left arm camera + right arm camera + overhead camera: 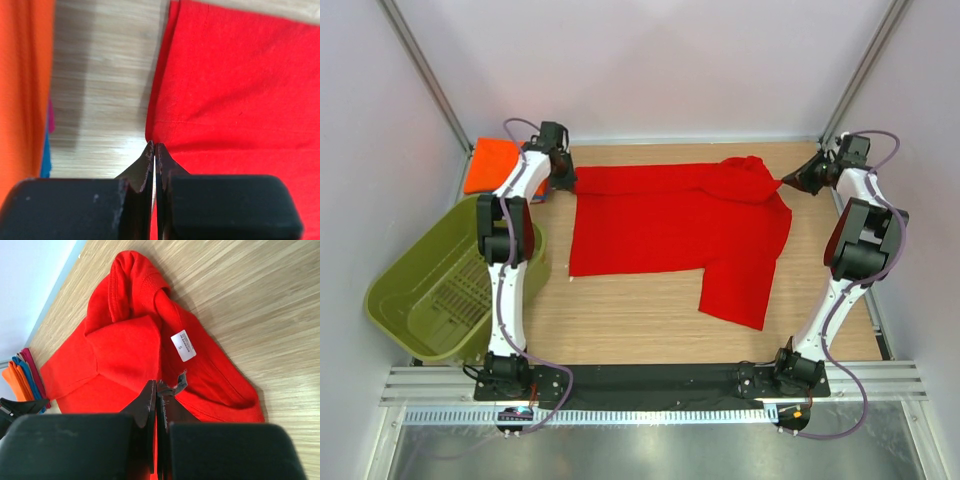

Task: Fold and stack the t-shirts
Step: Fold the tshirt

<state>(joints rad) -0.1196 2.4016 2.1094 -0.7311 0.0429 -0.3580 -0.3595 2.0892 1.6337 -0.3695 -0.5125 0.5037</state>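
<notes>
While the left gripper [154, 146] and right gripper [156, 386] clamp shut, apparently on 2 opposite ends of the red t-shirt [660, 225], bare table [640, 325] lies nearside; the orange t-shirt [492, 160] sits partly hidden

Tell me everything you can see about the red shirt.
The red shirt is soft cloth, lying mostly flat across the wooden table, its right end folded over and bunched. A white neck label shows there, marked S. The left tool pinches its left edge, the right tool the cloth by the neck.
</notes>
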